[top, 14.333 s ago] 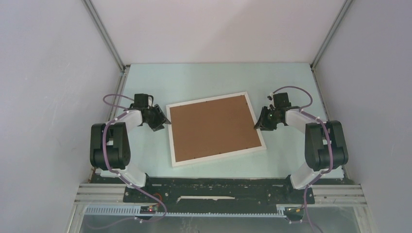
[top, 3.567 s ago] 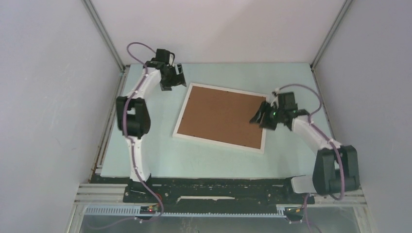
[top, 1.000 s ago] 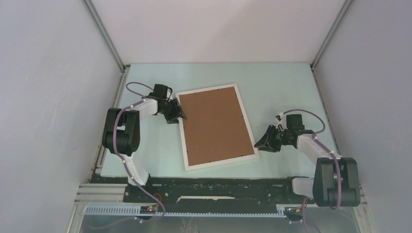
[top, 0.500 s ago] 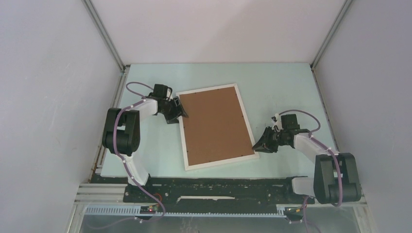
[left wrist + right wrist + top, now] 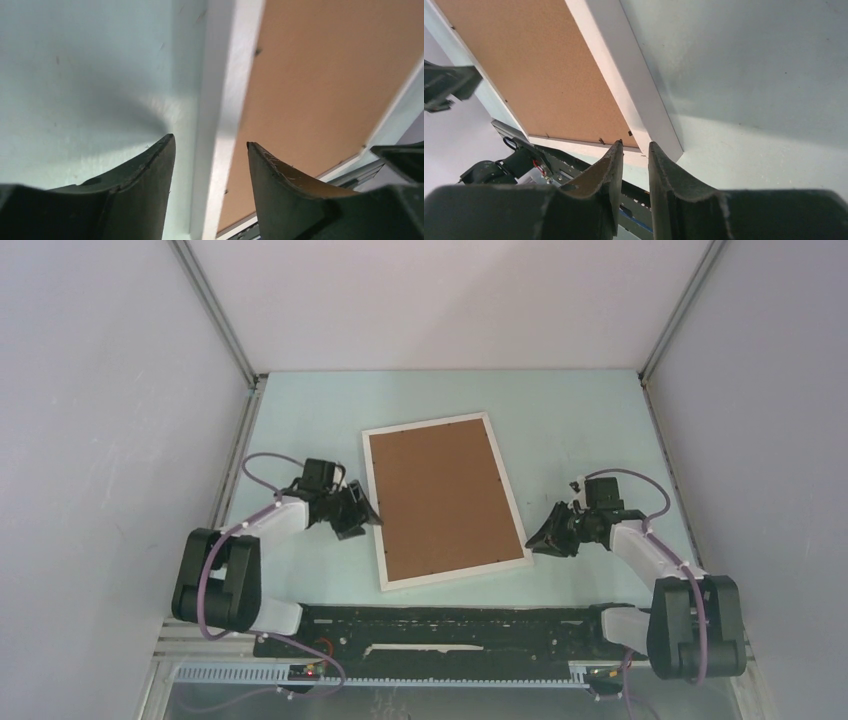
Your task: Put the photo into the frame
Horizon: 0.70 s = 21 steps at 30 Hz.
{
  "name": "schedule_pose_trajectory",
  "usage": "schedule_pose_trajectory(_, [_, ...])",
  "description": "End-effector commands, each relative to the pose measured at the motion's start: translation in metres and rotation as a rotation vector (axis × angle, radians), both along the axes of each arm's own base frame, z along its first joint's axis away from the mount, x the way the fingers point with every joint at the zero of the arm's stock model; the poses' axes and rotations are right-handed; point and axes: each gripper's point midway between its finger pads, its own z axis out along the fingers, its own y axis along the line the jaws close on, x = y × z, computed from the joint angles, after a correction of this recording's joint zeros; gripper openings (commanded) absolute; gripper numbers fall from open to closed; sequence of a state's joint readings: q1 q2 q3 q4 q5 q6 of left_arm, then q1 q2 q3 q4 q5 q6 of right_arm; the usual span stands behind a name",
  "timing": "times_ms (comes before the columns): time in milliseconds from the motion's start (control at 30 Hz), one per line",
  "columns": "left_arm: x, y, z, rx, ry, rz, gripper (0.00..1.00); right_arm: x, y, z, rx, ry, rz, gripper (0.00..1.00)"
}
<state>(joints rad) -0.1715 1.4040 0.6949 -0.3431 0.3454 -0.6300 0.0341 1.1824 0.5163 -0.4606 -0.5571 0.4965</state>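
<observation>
While the frame (image 5: 455,572) lies face down mid-table with its brown backing (image 5: 440,498) up, the left gripper (image 5: 362,513) stands open at its left edge. The right gripper (image 5: 536,537), fingers parted narrowly, holds nothing beside its near right corner.

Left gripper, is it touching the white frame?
Cannot tell. In the left wrist view the open left gripper straddles the frame with gaps either side, but one fingertip may rest on its brown backing board.
</observation>
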Motion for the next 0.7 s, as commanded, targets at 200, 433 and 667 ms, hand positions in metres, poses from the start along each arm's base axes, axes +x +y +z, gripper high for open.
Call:
schedule_pose_trajectory(200, [-0.043,-0.02,-0.013,0.008,0.032,-0.037,0.49,0.0,0.009,-0.017,-0.03,0.024,0.047,0.29])
schedule_pose_trajectory(433, [-0.047,-0.02,-0.012,0.04,-0.019,-0.025,0.43,0.001,0.009,-0.019,-0.038,0.011,0.056,0.26])
schedule_pose_trajectory(667, [-0.044,-0.027,-0.018,0.006,0.006,-0.019,0.31,-0.009,0.02,-0.022,-0.039,0.033,0.108,0.24])
